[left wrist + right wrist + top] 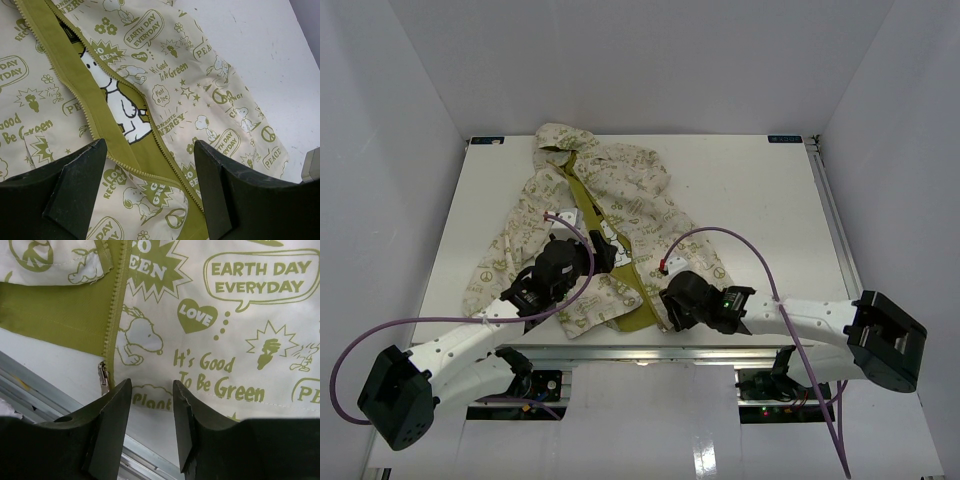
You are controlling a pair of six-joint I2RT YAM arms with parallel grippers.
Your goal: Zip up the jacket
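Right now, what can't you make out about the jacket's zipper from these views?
Right wrist: whether the zipper pull joins both tracks; the right gripper's fingers cover the jacket hem below.
Left wrist: zipper's lower end, behind the left gripper's finger and off the bottom edge.
Top external: that pull, too small, right gripper over the hem.

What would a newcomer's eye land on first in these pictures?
A cream jacket with olive-green prints lies unzipped on the table, olive lining showing down its front. The left pincer hovers open over that gap; the right pincer sits at the hem beside the zipper slider.
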